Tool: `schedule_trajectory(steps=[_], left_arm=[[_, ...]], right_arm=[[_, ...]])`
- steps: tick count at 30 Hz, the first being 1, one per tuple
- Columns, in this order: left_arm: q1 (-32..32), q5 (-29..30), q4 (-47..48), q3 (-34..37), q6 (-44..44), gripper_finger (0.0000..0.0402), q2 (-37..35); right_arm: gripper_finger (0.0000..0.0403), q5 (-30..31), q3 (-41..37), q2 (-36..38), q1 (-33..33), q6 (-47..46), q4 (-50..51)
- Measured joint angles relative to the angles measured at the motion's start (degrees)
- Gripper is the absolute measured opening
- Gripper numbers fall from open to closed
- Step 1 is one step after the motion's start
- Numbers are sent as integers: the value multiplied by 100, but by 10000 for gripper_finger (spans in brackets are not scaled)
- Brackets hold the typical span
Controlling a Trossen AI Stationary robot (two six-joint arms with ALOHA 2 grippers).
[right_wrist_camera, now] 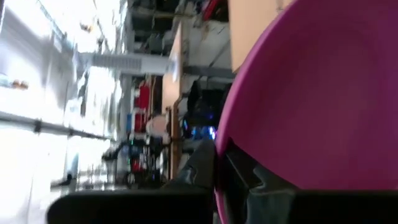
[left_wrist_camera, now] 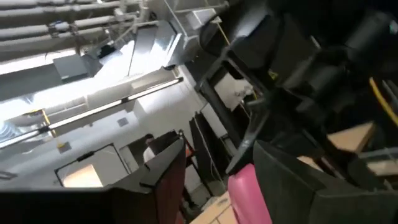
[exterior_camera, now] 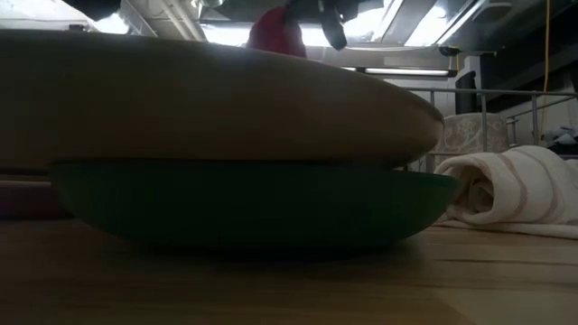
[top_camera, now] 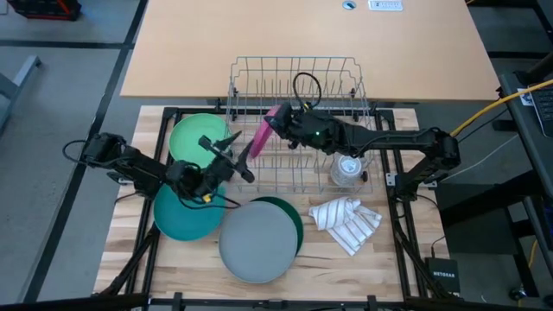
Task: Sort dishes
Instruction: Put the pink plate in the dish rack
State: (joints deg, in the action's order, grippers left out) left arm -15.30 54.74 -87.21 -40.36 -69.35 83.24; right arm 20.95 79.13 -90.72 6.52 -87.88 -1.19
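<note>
The pink plate (top_camera: 262, 131) is held on edge in the air above the left side of the wire dish rack (top_camera: 298, 121), toward the table's far edge, its rim clamped by the right gripper (top_camera: 278, 119); the right wrist view shows the fingers shut on the plate's edge. The left gripper (top_camera: 238, 155) sits just beside the plate's lower edge with its jaws spread and nothing between them. Left of the rack lies a light green plate (top_camera: 194, 136), with a teal plate (top_camera: 184, 216) nearer the table's left front. Toward the front edge a grey plate (top_camera: 257, 242) rests on a dark green plate (top_camera: 292, 216). A clear glass cup (top_camera: 347, 169) stands in the rack's right end, and a striped white cloth (top_camera: 346, 223) lies right of the stacked plates.
</note>
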Motion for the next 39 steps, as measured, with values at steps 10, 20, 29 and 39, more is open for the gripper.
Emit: schedule_trajectory(steps=[10, 20, 29, 39], left_arm=[[-405, 900, -53, 0, -235, 180, -675], [-425, 1668, -19, 46, -97, 180, -804], [-425, 1694, 380, 68, 477, 180, -806], [-420, 1730, 973, 68, 1101, 180, -806]], right_arm=[[10, -1171, 4, 397, -2, 1053, -142], [9, -1038, 13, 1339, -11, 1815, 1264], [9, -1497, -1021, 1342, -11, 1766, 754], [8, -1819, -1692, 1331, -11, 1764, -266]])
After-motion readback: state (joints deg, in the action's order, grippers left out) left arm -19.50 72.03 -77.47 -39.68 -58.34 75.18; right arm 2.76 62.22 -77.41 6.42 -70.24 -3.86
